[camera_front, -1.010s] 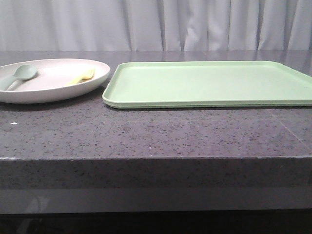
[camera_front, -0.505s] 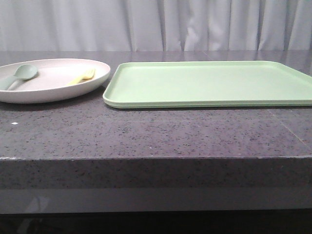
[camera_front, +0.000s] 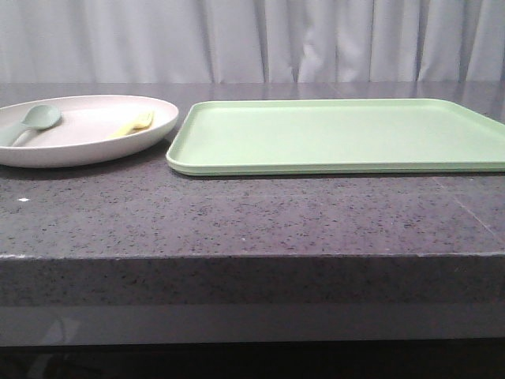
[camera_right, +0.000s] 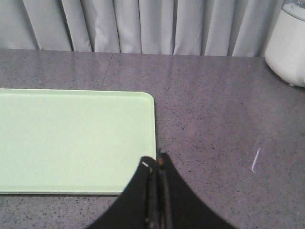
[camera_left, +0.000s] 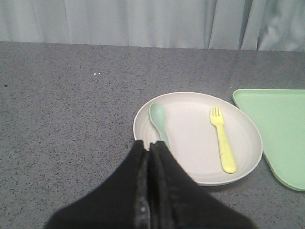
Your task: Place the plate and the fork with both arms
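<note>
The pale pinkish-cream plate sits on the dark stone counter at the left; it also shows in the left wrist view. The yellow fork lies in it on its right side, seen too in the left wrist view. A grey-green spoon lies in the plate's left part. My left gripper is shut and empty, over the plate's near rim by the spoon. My right gripper is shut and empty, over the near right corner of the light-green tray. Neither gripper shows in the front view.
The light-green tray lies to the right of the plate, close to it. A white appliance stands on the counter beyond the tray's right end. A curtain hangs behind the counter. The counter's front edge is near the camera.
</note>
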Tool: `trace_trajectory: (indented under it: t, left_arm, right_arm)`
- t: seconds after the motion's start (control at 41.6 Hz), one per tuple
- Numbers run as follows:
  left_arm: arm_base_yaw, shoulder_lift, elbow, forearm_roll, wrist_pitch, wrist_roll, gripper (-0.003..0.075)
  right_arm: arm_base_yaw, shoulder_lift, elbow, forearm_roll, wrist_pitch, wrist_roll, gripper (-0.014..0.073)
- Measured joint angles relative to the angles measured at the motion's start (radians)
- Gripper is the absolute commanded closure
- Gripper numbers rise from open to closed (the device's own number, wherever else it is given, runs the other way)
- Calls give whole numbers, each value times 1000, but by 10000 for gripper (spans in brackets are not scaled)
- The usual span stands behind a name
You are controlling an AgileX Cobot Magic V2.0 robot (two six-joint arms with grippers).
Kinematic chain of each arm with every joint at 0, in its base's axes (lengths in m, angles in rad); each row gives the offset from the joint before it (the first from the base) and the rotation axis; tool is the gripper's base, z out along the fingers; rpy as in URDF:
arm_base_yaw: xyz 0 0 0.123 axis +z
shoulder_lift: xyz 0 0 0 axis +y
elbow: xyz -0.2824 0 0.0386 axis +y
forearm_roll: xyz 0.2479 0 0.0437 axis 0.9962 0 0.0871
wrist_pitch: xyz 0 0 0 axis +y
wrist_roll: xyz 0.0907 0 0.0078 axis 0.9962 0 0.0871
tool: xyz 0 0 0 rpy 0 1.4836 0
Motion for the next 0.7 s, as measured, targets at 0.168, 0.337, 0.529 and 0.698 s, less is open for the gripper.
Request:
trace_trajectory:
  t: [0.168,0.337,0.529,0.698]
  left_arm:
    - [0,0,0,1,-6,0,280]
    - [0,0,0,2,-6,0,142]
    - [0,0,0,-4,-6,0,188]
    - [0,0,0,-32,-21,0,237]
  right_arm:
    - [0,2,0,-13,7,-2,186]
    - [0,2,0,-25,7,-2,74]
    - [0,2,0,-25,7,-2,74]
    - [0,2,0,-25,7,-2,74]
